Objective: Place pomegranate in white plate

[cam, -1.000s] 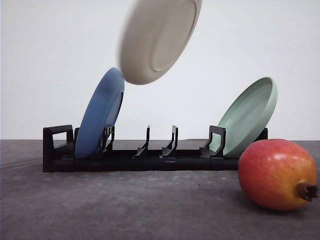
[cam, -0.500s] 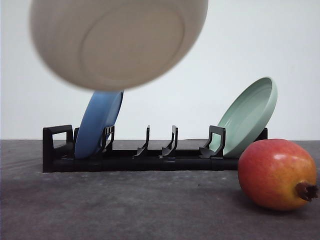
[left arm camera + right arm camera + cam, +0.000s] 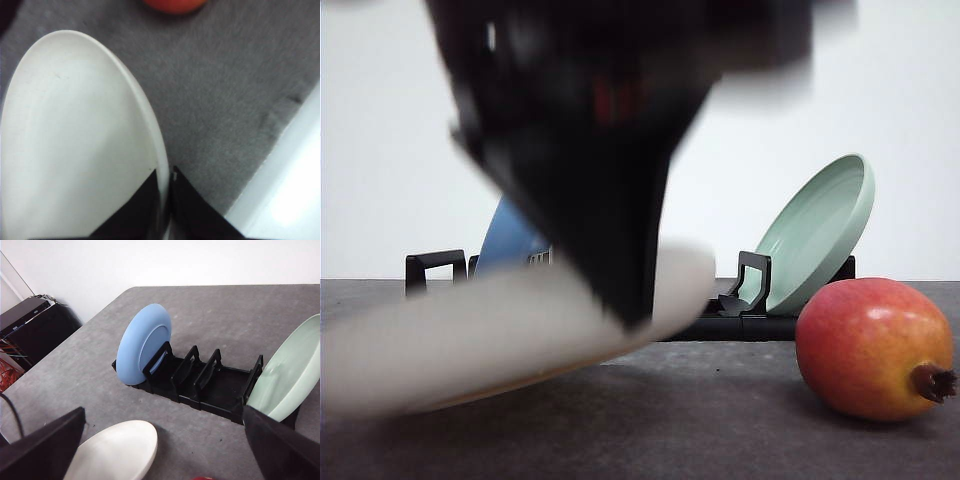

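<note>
Pomegranate (image 3: 875, 348) first: we see it resting on the grey table (image 3: 720, 420), well off to the right of our left claw (image 3: 167, 200), its dark crown tip pointing right in the front view; in the left wrist view only a red sliver of it peeks in at the frame edge, far ahead of the fingers (image 3: 195, 215), and apart from the plate; that left claw is clamped on the rim of the white plate (image 3: 75, 140), one black finger on each side of the rim, the jaws pinched tight against it; in the front view the claw appears as a dark, blurred mass above the plate, and the plate itself is a smeared cream shape tilted low over the table, its left side nearer the surface; whether it touches the table we cannot tell through the blur; behind the claw stands the black dish rack (image 3: 200, 382), with the blue plate (image 3: 145, 342) leaning upright at one end and the pale green plate (image 3: 282, 372) leaning at the other; our right claw (image 3: 165, 450) hangs apart from everything, its two dark fingers spread wide with nothing between them, looking down on rack and white plate.
</note>
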